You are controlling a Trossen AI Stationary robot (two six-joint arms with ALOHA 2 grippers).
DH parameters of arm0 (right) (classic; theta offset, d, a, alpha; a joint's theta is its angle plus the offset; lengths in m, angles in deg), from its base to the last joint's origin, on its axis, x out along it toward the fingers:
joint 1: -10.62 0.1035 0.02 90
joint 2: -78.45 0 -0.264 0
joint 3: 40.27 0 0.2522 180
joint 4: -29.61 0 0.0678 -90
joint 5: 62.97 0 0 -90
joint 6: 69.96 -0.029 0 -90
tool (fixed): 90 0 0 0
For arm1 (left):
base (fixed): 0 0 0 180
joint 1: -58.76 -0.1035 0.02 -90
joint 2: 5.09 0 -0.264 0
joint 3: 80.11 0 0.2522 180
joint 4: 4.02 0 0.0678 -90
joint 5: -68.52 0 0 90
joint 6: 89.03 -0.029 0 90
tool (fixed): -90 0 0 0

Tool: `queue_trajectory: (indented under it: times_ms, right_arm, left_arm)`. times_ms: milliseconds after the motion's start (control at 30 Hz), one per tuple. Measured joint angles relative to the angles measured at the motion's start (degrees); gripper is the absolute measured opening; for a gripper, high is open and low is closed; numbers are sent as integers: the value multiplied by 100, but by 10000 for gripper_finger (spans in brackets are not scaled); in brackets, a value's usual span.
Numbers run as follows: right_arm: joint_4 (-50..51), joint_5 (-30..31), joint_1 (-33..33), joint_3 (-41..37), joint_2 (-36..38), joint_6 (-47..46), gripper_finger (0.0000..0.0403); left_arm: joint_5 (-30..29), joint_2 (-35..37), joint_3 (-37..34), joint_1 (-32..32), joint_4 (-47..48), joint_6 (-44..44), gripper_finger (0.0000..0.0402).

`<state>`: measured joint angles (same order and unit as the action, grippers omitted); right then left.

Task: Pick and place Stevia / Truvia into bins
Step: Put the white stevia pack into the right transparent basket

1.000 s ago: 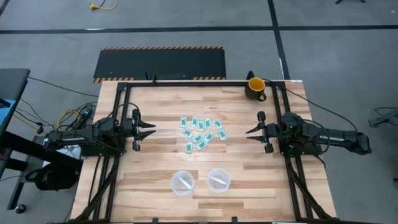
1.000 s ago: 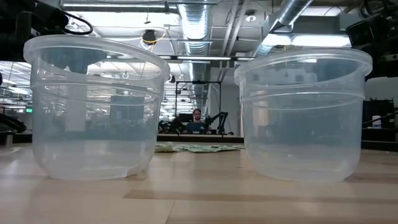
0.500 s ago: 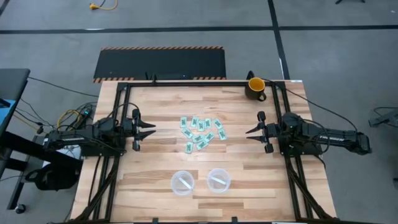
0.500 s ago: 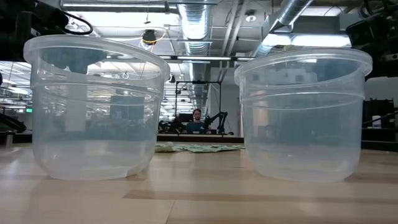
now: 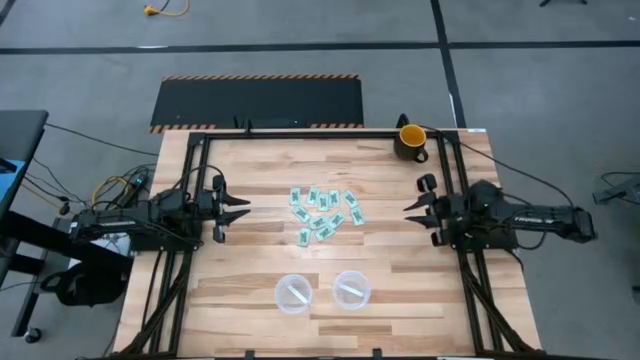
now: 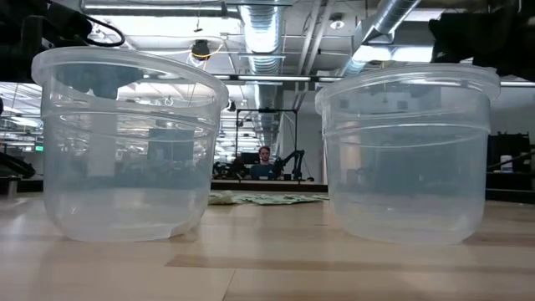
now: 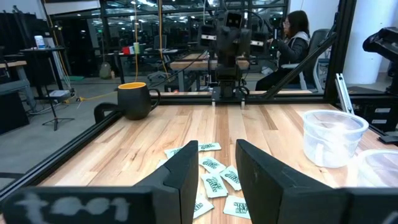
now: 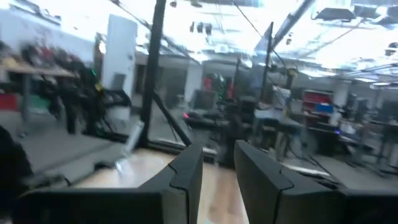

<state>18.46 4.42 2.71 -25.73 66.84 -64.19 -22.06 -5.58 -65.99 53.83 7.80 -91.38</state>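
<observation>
Several light green and white Stevia / Truvia packets [image 5: 322, 213] lie flat in a loose cluster at the middle of the wooden table; the left wrist view shows them [image 7: 214, 180] just beyond my fingers. Two clear round bins [image 5: 293, 294] [image 5: 351, 289] stand upright on their bottoms near the front edge, and fill the low view [image 6: 125, 142] [image 6: 405, 150]. My left gripper [image 5: 241, 209] [image 7: 217, 149] waits open and level, left of the packets. My right gripper [image 5: 410, 208] [image 8: 217, 152] hovers open right of them, tipped upward, holding nothing.
A yellow-and-black mug [image 5: 411, 140] stands at the far right corner, inside the black frame [image 5: 300, 133] that runs round the table. Bare wood lies between each gripper and the packets. A person [image 7: 292, 37] sits in the room beyond the table.
My right gripper has risen and tipped its fingers upward, drawing slightly back toward the table's right edge; its wrist view now looks into the room rather than at the table. The packets and bins have not moved.
</observation>
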Motion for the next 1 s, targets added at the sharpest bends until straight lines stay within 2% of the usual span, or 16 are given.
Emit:
queue_trajectory:
  times_ms: [133,233,367,467,567,900,1000]
  right_arm:
    - [-324,236,111,4,-54,93,87]
    - [-423,996,106,4,-105,384,87]
    - [-341,2347,106,32,-193,718,87]
    - [-252,2991,104,33,-319,910,87]
    - [-236,3154,104,33,-465,923,87]
    - [-243,3163,104,48,-655,528,87]
    - [113,3174,104,295,-659,247,87]
  left_arm:
    - [9,7,2,2,0,0,97]
    - [8,-20,1,1,1,0,97]
    - [7,-17,0,2,0,0,97]
    - [7,-15,2,2,0,0,97]
    - [6,-15,1,0,2,0,97]
    - [2,-15,1,0,2,0,98]
    - [0,-15,0,0,2,0,98]
